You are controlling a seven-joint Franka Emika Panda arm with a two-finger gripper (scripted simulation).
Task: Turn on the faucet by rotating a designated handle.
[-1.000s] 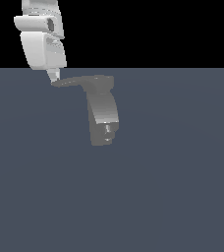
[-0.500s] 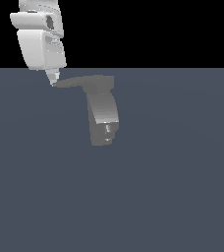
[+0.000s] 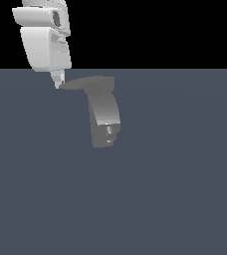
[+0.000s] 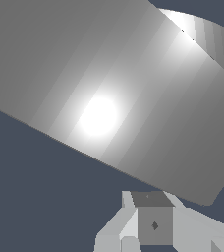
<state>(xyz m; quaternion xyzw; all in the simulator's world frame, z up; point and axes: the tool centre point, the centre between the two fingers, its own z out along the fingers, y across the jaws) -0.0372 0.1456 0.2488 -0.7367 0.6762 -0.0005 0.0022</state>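
The gripper (image 3: 58,83) sits in the upper left of the exterior view, its pale fingertip right at the outer tip of the handle (image 3: 88,83); whether they touch cannot be told for sure, and whether the fingers are apart or together cannot be told from either view. The white arm (image 3: 43,37) rises above it to the top edge. In the wrist view the gripper (image 4: 153,226) shows at the lower middle, and the handle (image 4: 109,88) fills most of the frame as a broad, brightly lit grey slab.

The handle runs flat from the upper left toward the centre, joining the top of the faucet (image 3: 104,117), whose thick curved body drops to a stepped nub at about the frame's middle, on the plain dark grey floor (image 3: 185,199).

The step in hand looks like the contact phase: the fingertip is set against the lever's far end. The next move likely calls for a sideways push along an arc about the faucet's top, keeping the tip from slipping off the thin blade.

No brand, label or writing is readable anywhere.
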